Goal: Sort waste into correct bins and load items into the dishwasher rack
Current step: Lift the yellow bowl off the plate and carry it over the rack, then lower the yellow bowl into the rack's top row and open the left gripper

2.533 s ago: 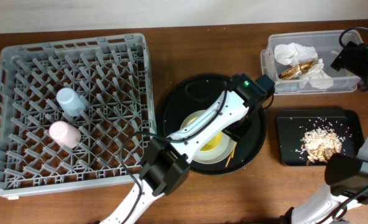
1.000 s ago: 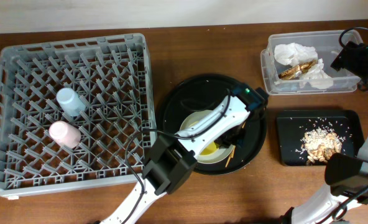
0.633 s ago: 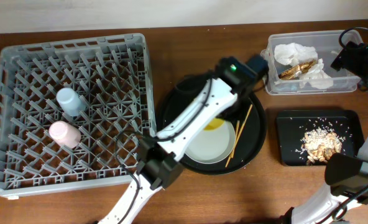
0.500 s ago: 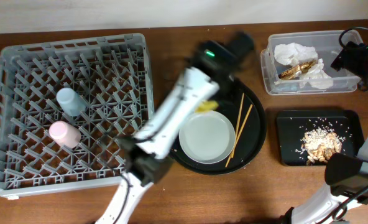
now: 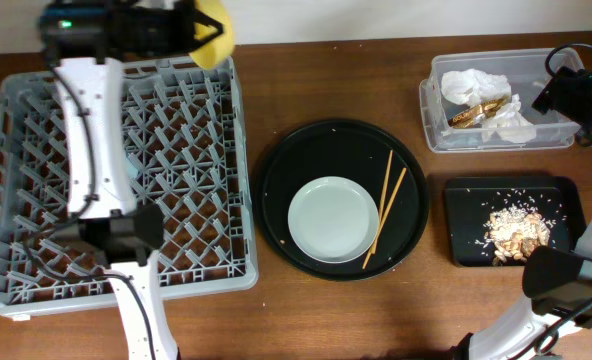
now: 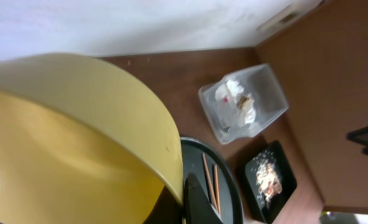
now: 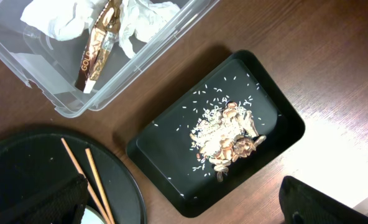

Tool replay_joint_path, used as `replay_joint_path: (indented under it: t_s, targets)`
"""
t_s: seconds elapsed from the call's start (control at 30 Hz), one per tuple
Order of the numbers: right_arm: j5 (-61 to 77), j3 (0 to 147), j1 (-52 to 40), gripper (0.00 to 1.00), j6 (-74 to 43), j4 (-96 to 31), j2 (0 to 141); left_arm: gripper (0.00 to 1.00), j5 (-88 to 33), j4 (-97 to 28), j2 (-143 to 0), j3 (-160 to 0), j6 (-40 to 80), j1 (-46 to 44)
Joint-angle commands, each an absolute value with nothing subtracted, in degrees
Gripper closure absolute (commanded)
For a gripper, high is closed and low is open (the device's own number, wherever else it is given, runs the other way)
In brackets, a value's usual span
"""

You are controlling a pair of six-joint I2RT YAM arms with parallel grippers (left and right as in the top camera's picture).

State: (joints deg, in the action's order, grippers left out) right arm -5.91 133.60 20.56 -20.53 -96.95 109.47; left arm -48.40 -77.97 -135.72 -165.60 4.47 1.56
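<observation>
My left gripper (image 5: 189,28) is shut on the rim of the yellow bowl (image 5: 215,30), held above the far edge of the grey dishwasher rack (image 5: 191,170). In the left wrist view the bowl (image 6: 66,143) fills the left side, with one black finger (image 6: 194,200) against its rim. The pale plate (image 5: 333,220) and two chopsticks (image 5: 385,207) lie on the round black tray (image 5: 306,150). Napkins (image 5: 473,82) and a gold wrapper (image 5: 476,111) sit in the clear tub (image 5: 561,132). Food scraps (image 5: 516,228) lie in the flat black tray (image 5: 466,200). My right gripper (image 7: 181,186) hangs open above that tray, holding nothing.
The left arm (image 5: 91,130) stretches over the rack's left half and hides part of its floor. The right arm's base (image 5: 566,285) stands at the table's front right corner. A pale wall runs behind the table's far edge.
The left arm lifted the yellow bowl off the plate and swung it left and back, from the round tray to above the rack's far edge. The plate and chopsticks now show. The right arm stayed still.
</observation>
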Motion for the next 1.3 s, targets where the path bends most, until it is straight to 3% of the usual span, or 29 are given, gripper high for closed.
replay_joint_path:
  t_s: [0.0, 0.17, 0.33, 0.67, 0.97, 1.27]
  targets:
    - [-5.61, 133.93, 20.67, 0.01, -20.36, -97.12, 109.45, 1.00, -59.18, -76.71, -140.38, -165.80, 1.43, 5.48]
    - [-5.61, 133.93, 20.67, 0.01, -20.36, -97.12, 109.45, 1.00, -63.53, -74.72, -146.78, -165.80, 1.41, 8.86]
    - [-5.61, 133.93, 20.67, 0.02, -20.34, -97.12, 109.45, 1.00, -79.11, -68.18, -153.25, -165.80, 1.72, 11.60]
    - [-5.61, 133.93, 20.67, 0.01, -20.34, -97.12, 109.45, 1.00, -78.72, -76.09, -157.73, -165.80, 1.67, 14.87]
    - [-5.61, 133.93, 20.67, 0.01, -20.34, -97.12, 109.45, 1.00, -68.51, -86.74, -157.75, -165.80, 0.91, 17.12]
    - [-5.61, 133.93, 20.67, 0.01, -20.34, -97.12, 109.45, 1.00, -66.15, -88.27, -157.77, -165.80, 0.12, 17.19]
